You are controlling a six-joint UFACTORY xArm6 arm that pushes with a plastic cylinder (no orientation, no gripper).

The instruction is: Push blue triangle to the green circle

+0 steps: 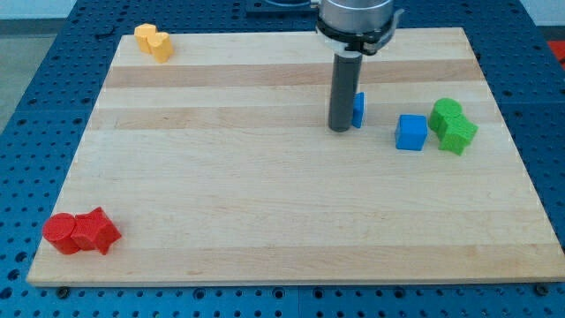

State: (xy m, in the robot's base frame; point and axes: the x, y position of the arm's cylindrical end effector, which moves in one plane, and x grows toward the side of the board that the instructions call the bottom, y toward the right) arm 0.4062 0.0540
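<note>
My tip [341, 129] stands on the board right of centre, near the view's top. A blue block [358, 109], mostly hidden behind the rod, touches the rod's right side; its shape cannot be made out, it may be the blue triangle. A blue cube [410, 132] sits further to the right. The green circle [446, 112] lies just right of the cube, touching a green star-like block [458, 135] below it.
A yellow pair of blocks [153, 41] sits at the board's top left corner. A red cylinder [62, 232] and a red star-like block [95, 231] sit at the bottom left. The wooden board [265, 203] lies on a blue perforated table.
</note>
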